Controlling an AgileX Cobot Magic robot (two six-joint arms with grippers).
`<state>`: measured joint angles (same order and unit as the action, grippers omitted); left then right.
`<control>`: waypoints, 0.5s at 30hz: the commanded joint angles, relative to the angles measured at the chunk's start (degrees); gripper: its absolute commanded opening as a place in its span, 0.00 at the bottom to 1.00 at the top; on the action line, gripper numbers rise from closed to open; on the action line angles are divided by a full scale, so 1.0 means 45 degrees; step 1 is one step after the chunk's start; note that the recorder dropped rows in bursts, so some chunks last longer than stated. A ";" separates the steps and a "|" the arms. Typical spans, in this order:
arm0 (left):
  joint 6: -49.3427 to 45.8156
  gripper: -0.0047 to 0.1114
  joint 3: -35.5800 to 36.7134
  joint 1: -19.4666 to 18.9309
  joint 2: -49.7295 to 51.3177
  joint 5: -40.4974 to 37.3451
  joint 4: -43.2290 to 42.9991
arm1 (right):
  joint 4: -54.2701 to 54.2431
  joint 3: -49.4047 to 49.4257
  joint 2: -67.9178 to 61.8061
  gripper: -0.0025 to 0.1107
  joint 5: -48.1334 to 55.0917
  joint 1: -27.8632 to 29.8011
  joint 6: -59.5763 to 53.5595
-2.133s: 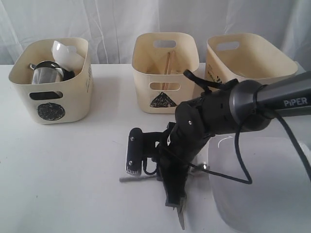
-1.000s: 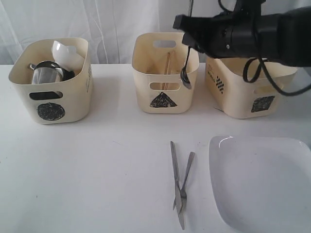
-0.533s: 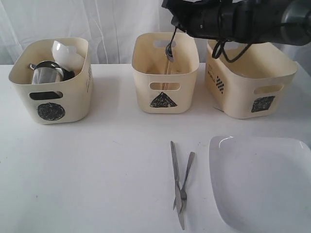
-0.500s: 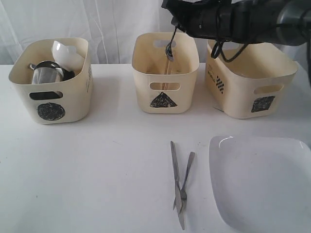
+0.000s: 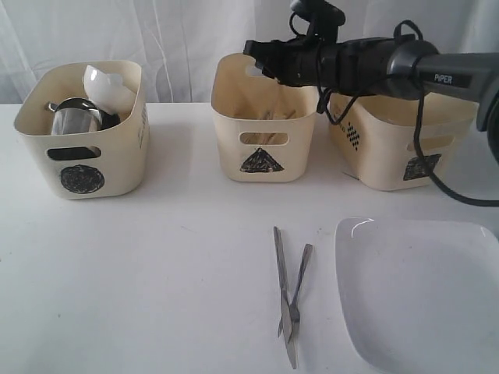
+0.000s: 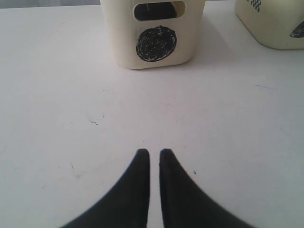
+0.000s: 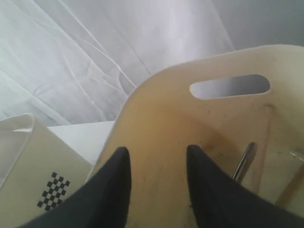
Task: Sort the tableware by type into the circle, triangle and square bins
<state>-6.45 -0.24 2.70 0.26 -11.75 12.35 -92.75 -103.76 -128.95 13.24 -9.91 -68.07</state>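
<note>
Hovering partly open and empty over the mouth of the triangle bin [image 5: 265,160], the right fingers [image 7: 115,190] grip nothing. The spoon [image 7: 243,161] sits inside the bin, leaning on the slotted wall with its long axis steep, near upright; its bowl end is hidden, so I can't tell which end is up. Best next move, likely: rise straight clear of the rim before swinging to the crossed knife [image 5: 279,265] and fork [image 5: 299,273] on the bench [image 5: 156,273]; left fingers [image 6: 140,173] are nearly closed, empty, low over the bench.
</note>
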 commanded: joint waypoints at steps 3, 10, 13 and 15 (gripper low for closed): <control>0.0025 0.17 0.0053 -0.0003 -0.0057 0.0050 0.0042 | 0.1634 0.0715 0.1393 0.36 0.0649 0.0056 -0.0075; 0.0025 0.17 0.0053 -0.0003 -0.0057 0.0050 0.0042 | 0.7183 0.4171 0.4134 0.36 0.1595 -0.0053 0.2841; 0.0025 0.17 0.0053 -0.0003 -0.0057 0.0050 0.0042 | 1.0559 0.5636 0.5087 0.36 0.1840 -0.0239 0.5777; 0.0025 0.17 0.0053 -0.0003 -0.0057 0.0050 0.0042 | 1.2422 0.6371 0.5530 0.36 0.2333 -0.0494 0.7554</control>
<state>-6.45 -0.24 2.70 0.26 -11.75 12.35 -48.49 -79.31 -106.95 20.85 -10.89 -44.80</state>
